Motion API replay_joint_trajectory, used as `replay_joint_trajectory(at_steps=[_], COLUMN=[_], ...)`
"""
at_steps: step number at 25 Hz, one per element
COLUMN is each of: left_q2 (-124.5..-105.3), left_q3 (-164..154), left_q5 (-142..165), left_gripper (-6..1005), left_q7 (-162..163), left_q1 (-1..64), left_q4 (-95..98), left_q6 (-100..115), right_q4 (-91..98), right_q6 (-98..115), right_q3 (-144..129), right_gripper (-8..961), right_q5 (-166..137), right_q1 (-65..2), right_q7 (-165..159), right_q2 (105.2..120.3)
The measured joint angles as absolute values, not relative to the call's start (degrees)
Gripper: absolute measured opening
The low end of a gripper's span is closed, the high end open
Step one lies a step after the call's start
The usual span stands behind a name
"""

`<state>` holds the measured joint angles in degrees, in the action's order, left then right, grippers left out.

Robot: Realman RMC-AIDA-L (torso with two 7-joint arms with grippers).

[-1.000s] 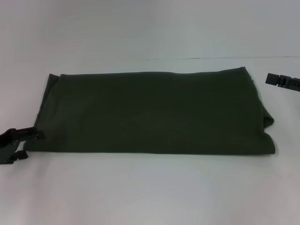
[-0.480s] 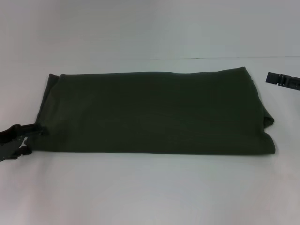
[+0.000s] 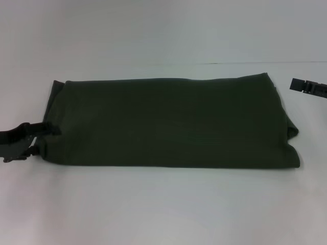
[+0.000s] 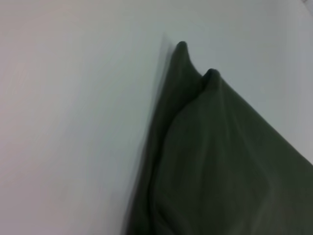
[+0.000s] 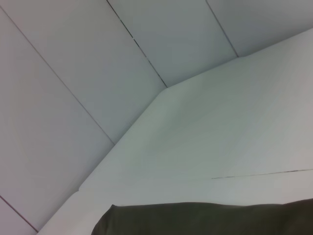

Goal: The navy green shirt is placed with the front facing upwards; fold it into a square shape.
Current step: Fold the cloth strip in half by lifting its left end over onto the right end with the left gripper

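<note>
Navy green shirt folded into long band, long axis left-right across white desk, left claw at its left end, grip unclear, right claw parked beside right end, grip unclear

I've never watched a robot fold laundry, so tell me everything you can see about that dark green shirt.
The navy green shirt is dark olive, soft matte cloth, already folded into a long, wide rectangle lying flat on the white table. No lettering, sleeves or neck show. Its right end has slightly uneven stacked layers. The left wrist view shows two small peaks of cloth at one corner. The left gripper meets its left edge; the right gripper sits apart, beyond the far right corner.
</note>
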<state>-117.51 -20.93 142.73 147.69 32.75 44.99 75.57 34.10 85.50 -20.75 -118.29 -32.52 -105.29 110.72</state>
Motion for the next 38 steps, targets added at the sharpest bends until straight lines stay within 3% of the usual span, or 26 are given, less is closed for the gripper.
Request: replay_joint_trajectory(at_steps=[38], left_q2=[-117.42], left_q3=[-23.29], left_q5=[145.43], left_gripper=[873], left_q7=[147.49], left_q1=[31.91], left_q4=[45.13], left_q6=[76.53], right_q4=[34.10], right_q6=[85.16], right_q3=[-20.74], right_gripper=[913], right_q5=[-117.80], right_q1=[-32.51], right_q7=[-105.78], right_q2=[110.65])
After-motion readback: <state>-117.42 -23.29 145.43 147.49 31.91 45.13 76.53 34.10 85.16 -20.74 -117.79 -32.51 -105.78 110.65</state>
